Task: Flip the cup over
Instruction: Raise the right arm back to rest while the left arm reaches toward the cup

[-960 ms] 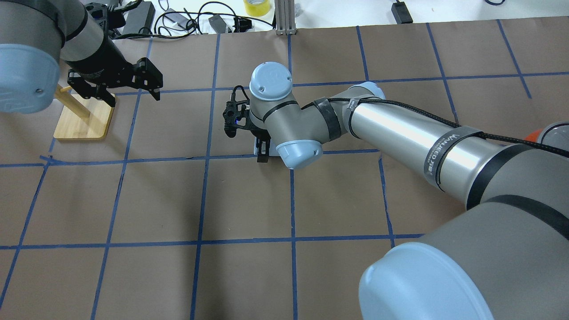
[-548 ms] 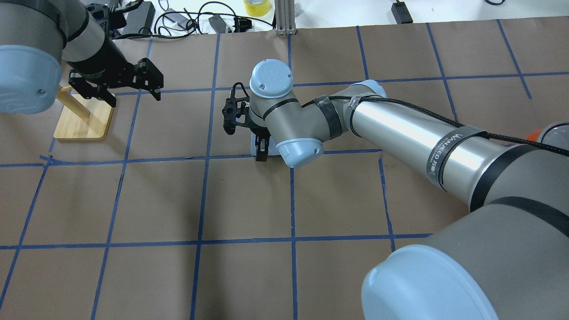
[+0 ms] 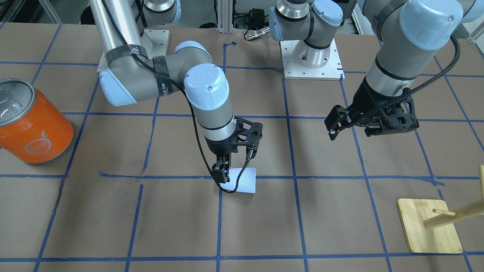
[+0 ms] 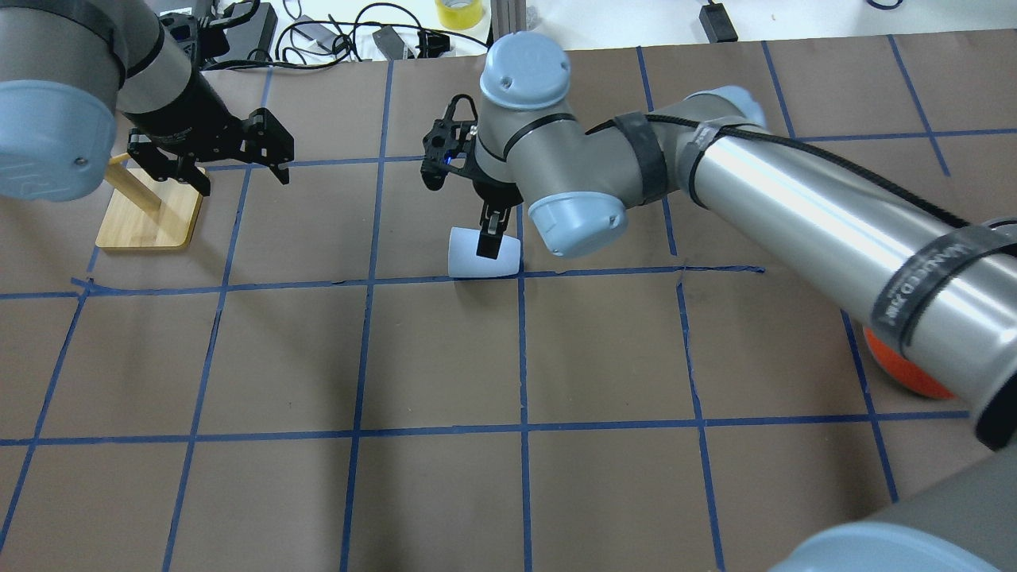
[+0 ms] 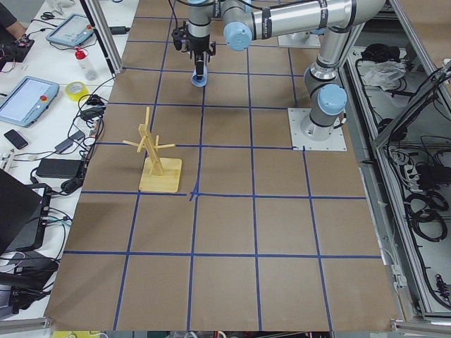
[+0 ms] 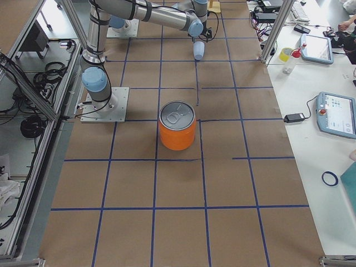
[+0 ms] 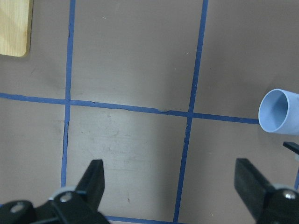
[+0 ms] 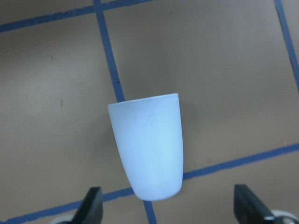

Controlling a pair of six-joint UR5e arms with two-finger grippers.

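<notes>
While the right gripper [image 3: 234, 166] is being held just above the cup [image 3: 245, 180], its fingers [image 8: 91, 208] are being held wide apart, one on each side of the cup's narrow base, and the cup is being touched by neither. The cup is being seen lying on its side on the counter [image 3: 264, 234], about midway between the counter's two ends and somewhat nearer the edge away from the robot's bases than the edge beside them. Its open mouth is being turned toward the counter's end on the robot's left and is being caught as a round opening by the left wrist camera; its base is being pointed toward the opposite end. A crossing of blue tape lines [image 4: 520, 274] is being shown just beside the cup. The left gripper [image 4: 238, 176] is being held in the air well apart from the cup, its fingers [image 7: 95, 181] likewise being held apart with nothing between them. A wooden stand [image 4: 151, 214] is being shown near that gripper, close to the far edge toward the left end. An orange can [image 3: 36, 126] with a silver lid is being shown upright toward the right end.
</notes>
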